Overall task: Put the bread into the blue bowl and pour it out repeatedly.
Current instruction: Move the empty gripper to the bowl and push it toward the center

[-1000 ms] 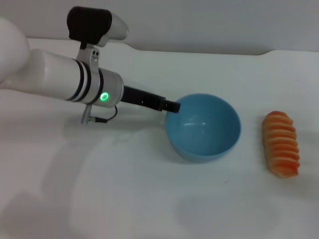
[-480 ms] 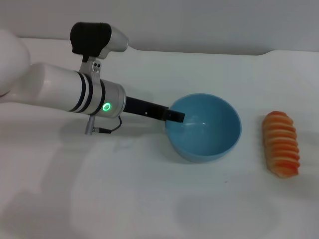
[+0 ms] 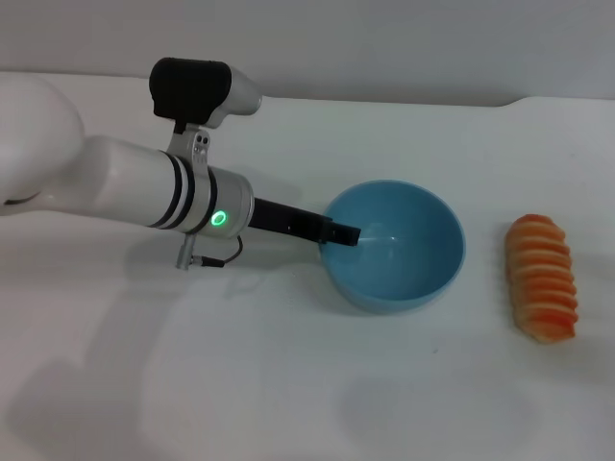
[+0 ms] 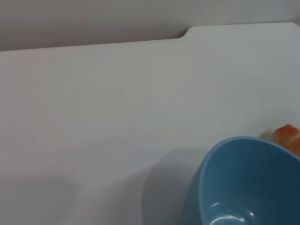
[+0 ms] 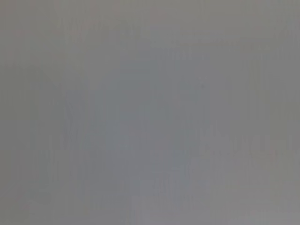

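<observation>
Bread (image 3: 544, 279) sits on the white table (image 3: 288, 384), well right of the empty blue bowl (image 3: 404, 279). We've got our left gripper (image 3: 343, 234) at the bowl's near rim, can't tell its finger gap. Looks like we're between cycles; next we need the loaf in the bowl

Lighting even and bright; image quality soft throughout.
Diffuse overhead light gave the white surface (image 3: 288, 384) faint, blurred shadows beneath the left arm (image 3: 144, 187) and beside the blue bowl (image 3: 394, 245). Small glare spots showed inside the bowl. The left wrist view was soft; the right wrist view was a featureless grey blur.
</observation>
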{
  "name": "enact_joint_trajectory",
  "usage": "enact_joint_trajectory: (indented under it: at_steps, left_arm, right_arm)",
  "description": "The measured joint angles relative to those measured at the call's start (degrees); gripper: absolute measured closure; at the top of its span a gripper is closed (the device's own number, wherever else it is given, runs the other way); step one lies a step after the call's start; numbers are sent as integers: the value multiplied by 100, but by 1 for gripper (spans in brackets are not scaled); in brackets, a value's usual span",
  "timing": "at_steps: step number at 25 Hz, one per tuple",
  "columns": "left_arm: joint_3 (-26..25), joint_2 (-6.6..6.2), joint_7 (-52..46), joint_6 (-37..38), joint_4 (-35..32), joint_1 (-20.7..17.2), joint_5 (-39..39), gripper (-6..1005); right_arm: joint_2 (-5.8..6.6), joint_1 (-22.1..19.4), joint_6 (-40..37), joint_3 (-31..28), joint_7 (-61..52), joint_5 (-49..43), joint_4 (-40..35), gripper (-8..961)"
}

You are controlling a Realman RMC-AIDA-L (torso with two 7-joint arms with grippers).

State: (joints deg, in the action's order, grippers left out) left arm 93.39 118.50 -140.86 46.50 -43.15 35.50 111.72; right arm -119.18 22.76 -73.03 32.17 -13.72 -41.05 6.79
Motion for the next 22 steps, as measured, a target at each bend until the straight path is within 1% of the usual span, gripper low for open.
enact_joint_trajectory:
  at_steps: [10,16,22]
  left_arm:
    - [168,3,30,-155,211,29,-202,234]
    - [475,7,-4,-341,443,184,-337,236]
    - [490,-4,17,-491,476,129,-424,242]
  right_arm:
    - [1,9,1,0,0,0,-12,396]
    - [8,5,-31,-24,0,0,-37,398]
    - [6,1,-32,-70,0,0,-30,400]
